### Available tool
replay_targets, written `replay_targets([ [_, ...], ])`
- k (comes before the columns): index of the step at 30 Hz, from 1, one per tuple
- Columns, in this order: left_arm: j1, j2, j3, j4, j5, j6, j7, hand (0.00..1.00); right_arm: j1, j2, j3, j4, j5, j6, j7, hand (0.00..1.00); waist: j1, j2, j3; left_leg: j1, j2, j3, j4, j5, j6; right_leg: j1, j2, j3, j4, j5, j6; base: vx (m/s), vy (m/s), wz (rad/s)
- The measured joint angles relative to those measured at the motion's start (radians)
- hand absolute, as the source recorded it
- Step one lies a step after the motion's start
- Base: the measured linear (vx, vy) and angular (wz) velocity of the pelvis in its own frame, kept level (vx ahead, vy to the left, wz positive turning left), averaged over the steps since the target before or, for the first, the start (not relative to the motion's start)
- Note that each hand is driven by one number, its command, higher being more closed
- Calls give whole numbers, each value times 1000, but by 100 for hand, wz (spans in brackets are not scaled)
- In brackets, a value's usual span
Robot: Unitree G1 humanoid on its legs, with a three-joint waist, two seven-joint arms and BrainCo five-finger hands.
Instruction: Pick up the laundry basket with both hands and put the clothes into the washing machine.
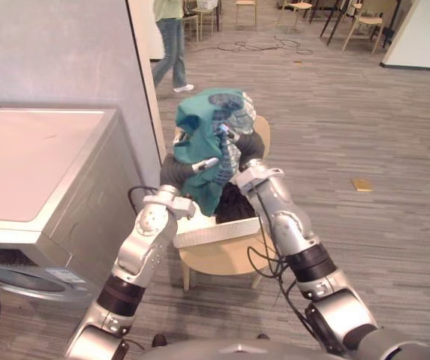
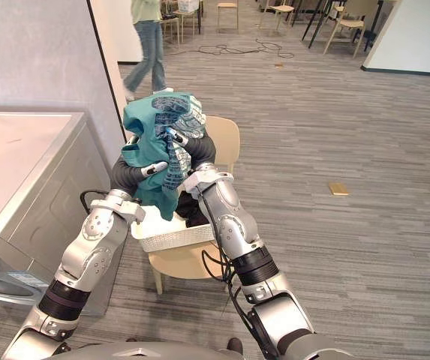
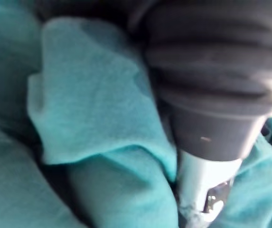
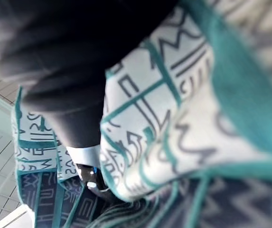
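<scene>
A bundle of clothes hangs lifted above the white laundry basket (image 1: 215, 234), which rests on a wooden chair (image 1: 222, 261). The bundle is a teal cloth (image 1: 199, 127) and a white, teal-patterned cloth (image 1: 239, 112). My left hand (image 1: 199, 164) reaches to the teal cloth from the left, its fingers spread open at the folds (image 3: 102, 109). My right hand (image 1: 239, 147) is wrapped in the patterned cloth (image 4: 173, 109) from the right. A dark garment (image 1: 233, 206) and something white still lie in the basket. The washing machine (image 1: 34, 172) stands at the left, its round door (image 1: 16, 279) facing front.
A grey partition wall (image 1: 64, 52) rises behind the washer. A person (image 1: 171, 45) in jeans walks at the back, near wooden chairs (image 1: 365, 22) and floor cables. A small tan object (image 1: 362, 184) lies on the floor to the right.
</scene>
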Motion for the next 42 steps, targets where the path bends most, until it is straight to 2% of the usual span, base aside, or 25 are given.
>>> replay_targets([
  [6, 0, 12, -9, 0, 2, 0, 5, 0, 0, 5, 29, 0, -1, 0, 0, 100, 5, -7, -8, -11, 0, -10, -1, 5, -1, 1, 0, -16, -3, 0, -1, -7, -2, 6],
  [7, 0, 14, -9, 0, 2, 0, 6, 100, 0, 5, 34, 0, -1, 0, 0, 100, 5, -8, -9, -11, 0, -10, -1, 5, -1, 1, 0, -16, -3, 0, -1, -1, -1, 4],
  [16, 0, 37, -14, 3, 2, 0, 60, 100, 0, 8, 85, 0, 0, -3, -1, 100, 2, -17, -21, -12, 0, -13, -1, 6, -1, 1, 0, -20, -2, -1, -2, 0, 0, 0],
  [22, 0, 48, -7, 3, 2, 0, 63, 100, 0, 13, 96, 0, 0, -3, -1, 100, 6, -24, -26, -13, 1, -13, -1, 6, -1, 1, 0, -20, -2, -1, -2, 0, 0, 0],
  [23, 0, 48, -7, 3, 2, 0, 63, 100, 0, 13, 96, 0, 0, -3, -1, 0, 6, -27, -28, -14, 1, -12, -1, 6, -1, 0, 0, -20, -2, -1, -2, 0, 0, 0],
  [31, 0, 49, 4, 5, 1, 0, 63, 100, 2, 9, 105, 0, -2, 4, 12, 0, 3, -35, -33, -15, 1, -11, -1, 6, -1, -3, 0, -18, -1, -1, -2, 0, 0, 0],
  [36, 2, 46, -9, 77, -12, 2, 36, 100, 69, -83, 111, -43, -42, 52, 82, 0, -10, -56, -34, -15, 1, -8, -1, 6, -1, -4, 0, -14, -2, -1, -2, 0, 0, 0],
  [42, 60, 12, -5, 173, -141, 12, 3, 100, 257, -162, 73, -132, -79, 101, 160, 0, -20, -89, -25, -15, 3, 14, -1, 2, -2, -23, 4, 13, 2, -1, -2, -1, 0, -11],
])
